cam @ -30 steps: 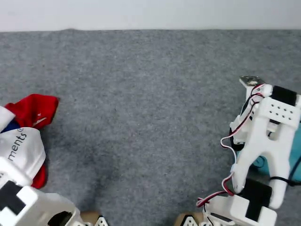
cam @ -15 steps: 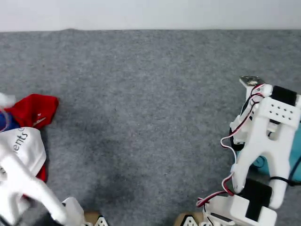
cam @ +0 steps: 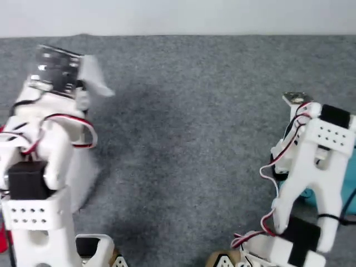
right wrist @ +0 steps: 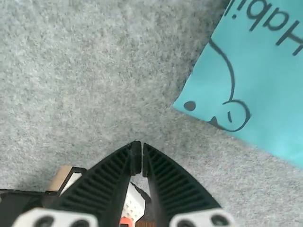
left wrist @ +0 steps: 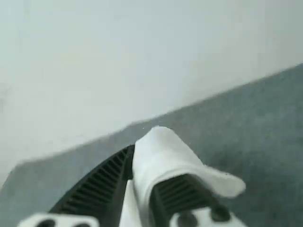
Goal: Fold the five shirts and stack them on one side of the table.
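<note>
My left gripper (left wrist: 138, 152) is shut on a fold of a white shirt (left wrist: 163, 153), held up above the grey table with the wall behind it. In the high view the left arm (cam: 44, 167) stands raised at the left. The white shirt (cam: 89, 164) hangs beside it, one corner sticking out near the gripper. A sliver of a red shirt (cam: 4, 240) shows at the left edge. My right gripper (right wrist: 141, 144) is shut on nothing, just over the mat beside a teal printed shirt (right wrist: 258, 80). That teal shirt (cam: 347, 186) lies under the right arm (cam: 314, 161).
Grey carpet-like mat (cam: 189, 139) covers the table, open through the middle and back. A pale wall (cam: 178, 16) runs along the far edge. The arm bases stand at the near edge.
The left arm has swung up from the near left corner toward the back, lifting the white shirt off the red one. The right arm has barely shifted.
</note>
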Motion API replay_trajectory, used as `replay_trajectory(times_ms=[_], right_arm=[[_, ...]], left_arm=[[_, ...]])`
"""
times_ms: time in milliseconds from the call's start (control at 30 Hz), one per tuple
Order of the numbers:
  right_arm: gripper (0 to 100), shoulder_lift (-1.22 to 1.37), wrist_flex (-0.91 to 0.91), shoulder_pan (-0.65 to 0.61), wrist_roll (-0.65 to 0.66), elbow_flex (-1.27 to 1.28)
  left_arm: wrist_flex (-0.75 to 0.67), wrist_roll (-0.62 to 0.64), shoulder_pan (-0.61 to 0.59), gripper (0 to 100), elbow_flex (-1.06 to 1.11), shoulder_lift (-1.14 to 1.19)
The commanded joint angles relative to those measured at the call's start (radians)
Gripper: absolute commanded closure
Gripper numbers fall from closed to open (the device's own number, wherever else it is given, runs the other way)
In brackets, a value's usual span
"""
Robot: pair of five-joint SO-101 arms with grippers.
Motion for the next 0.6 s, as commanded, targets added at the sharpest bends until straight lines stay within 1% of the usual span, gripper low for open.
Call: replay_trajectory(times_ms=[0,133,200,267,333,433,500,567], right_arm=[[98.8,-0.107,0.039,-0.010,-0.006,0.049],[98.8,-0.162,0.036,-0.007,-0.005,0.121],[98.8,-0.183,0.036,-0.007,-0.005,0.144],[98.8,-0.202,0.036,-0.010,-0.005,0.160],[98.8,-0.217,0.036,-0.012,-0.005,0.164],[98.8,-0.223,0.035,-0.016,-0.005,0.161],[98.8,-0.222,0.033,-0.047,-0.005,0.161],[98.8,-0.220,0.033,-0.110,-0.006,0.160]], left_arm=[[-0.161,0.005,0.103,100,-0.012,-0.009],[-0.292,0.003,0.152,100,-0.056,0.064],[-0.318,0.005,0.155,100,-0.122,0.114],[-0.310,0.008,0.147,100,-0.203,0.170],[-0.250,0.009,0.133,100,-0.266,0.216],[-0.100,0.009,0.103,100,-0.286,0.259],[0.029,0.009,0.080,100,-0.285,0.281],[0.135,0.009,0.051,100,-0.257,0.295]])
